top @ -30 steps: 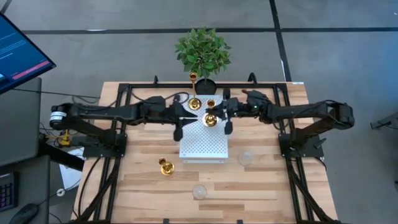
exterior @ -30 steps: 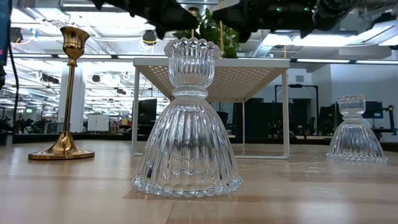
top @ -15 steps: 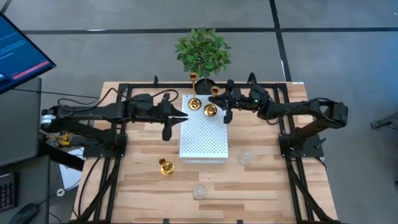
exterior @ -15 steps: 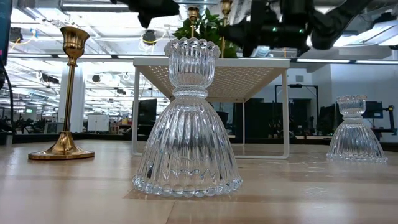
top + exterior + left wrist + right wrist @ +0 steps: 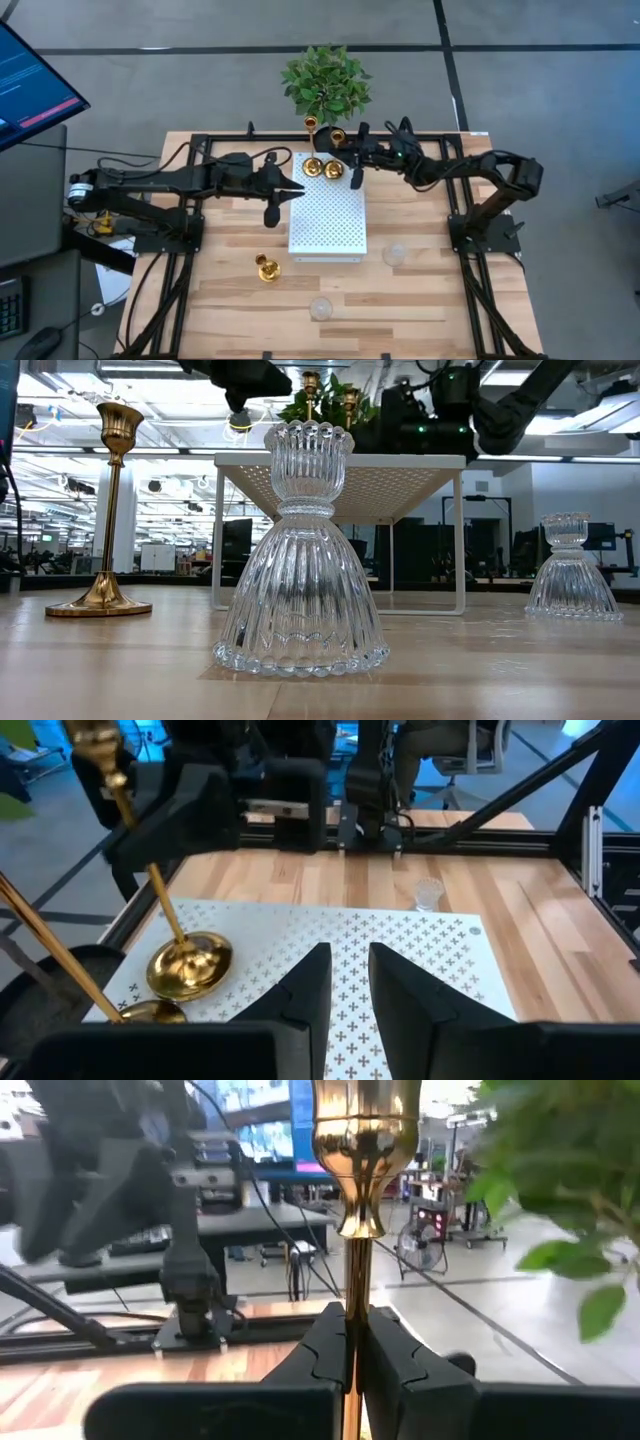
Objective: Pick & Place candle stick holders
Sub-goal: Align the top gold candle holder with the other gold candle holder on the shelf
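Two gold holders stand at the far end of the white perforated shelf (image 5: 328, 225): a taller one (image 5: 313, 165) and a second one (image 5: 334, 170) right beside it. My right gripper (image 5: 347, 158) is shut on the second one's stem. My left gripper (image 5: 296, 190) is open and empty, level over the shelf's left edge; its fingers (image 5: 312, 988) point across the shelf. A third gold holder (image 5: 266, 268) stands on its base on the table, near left of the shelf. Two clear glass holders (image 5: 396, 254) (image 5: 320, 308) stand on the table nearer the front. My right gripper pinches the thin stem (image 5: 355, 1342) of the second gold holder between its two fingers, below the cup (image 5: 365, 1140). The fingers come level from the table's right and lie across the stem. The holder stands about upright, its round base (image 5: 190, 965) on the shelf.
A green potted plant (image 5: 326, 85) stands just beyond the shelf's far end, close to the gold holders. A black frame (image 5: 200, 150) runs around the table's sides. A monitor (image 5: 30, 90) stands off the table's far left.
My right gripper has carried the second gold holder from the shelf's middle toward the table's far edge and set it beside the taller holder, staying shut on the stem. My left gripper has drawn back a little toward the table's left edge.
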### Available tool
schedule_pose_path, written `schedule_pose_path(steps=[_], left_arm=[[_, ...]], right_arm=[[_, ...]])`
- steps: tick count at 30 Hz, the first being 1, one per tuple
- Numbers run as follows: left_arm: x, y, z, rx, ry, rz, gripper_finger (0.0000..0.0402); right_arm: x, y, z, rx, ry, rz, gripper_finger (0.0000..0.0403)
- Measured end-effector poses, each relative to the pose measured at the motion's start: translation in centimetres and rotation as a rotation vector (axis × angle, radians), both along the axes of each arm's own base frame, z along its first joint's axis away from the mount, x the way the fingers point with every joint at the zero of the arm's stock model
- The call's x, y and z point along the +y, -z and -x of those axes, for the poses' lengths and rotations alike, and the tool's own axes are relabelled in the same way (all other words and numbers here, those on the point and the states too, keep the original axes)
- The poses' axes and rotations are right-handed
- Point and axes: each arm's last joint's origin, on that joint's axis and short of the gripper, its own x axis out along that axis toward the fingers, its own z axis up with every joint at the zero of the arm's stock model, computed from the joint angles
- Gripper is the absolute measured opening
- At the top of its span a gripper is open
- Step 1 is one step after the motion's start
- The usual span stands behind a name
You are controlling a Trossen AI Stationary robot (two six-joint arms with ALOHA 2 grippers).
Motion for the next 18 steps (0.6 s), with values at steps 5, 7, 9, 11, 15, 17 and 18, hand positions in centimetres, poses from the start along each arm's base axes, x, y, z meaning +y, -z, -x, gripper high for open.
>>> schedule_pose_path(steps=[5, 7, 9, 11, 15, 17, 18], left_arm=[[0.02, 0.16, -0.22, 0.008, 0.000, 0.000, 0.0072], [0.03, 0.27, -0.32, 0.015, 0.000, 0.001, 0.0072], [0.03, 0.32, -0.37, 0.017, 0.000, 0.001, 0.0072], [0.04, 0.35, -0.44, 0.019, 0.000, 0.002, 0.0072], [0.04, 0.38, -0.46, 0.020, 0.000, 0.002, 0.0072], [0.04, 0.40, -0.47, 0.022, 0.000, 0.002, 0.0072], [0.04, 0.40, -0.47, 0.022, 0.000, 0.002, 0.0072]], right_arm=[[-0.45, 0.14, -0.52, 0.036, 0.007, -0.010, 0.0001], [-0.54, 0.20, -0.74, 0.041, 0.008, -0.006, 0.0001], [-0.66, 0.10, -0.83, 0.043, 0.011, -0.006, 0.0001], [-0.78, 0.01, -0.88, 0.049, 0.015, 0.006, 0.0001], [-0.83, -0.05, -0.91, 0.051, 0.019, 0.014, 0.0001], [-0.97, -0.03, -0.84, 0.053, 0.024, 0.013, 0.0001], [-1.02, 0.00, -0.82, 0.056, 0.025, 0.011, 0.0001]])
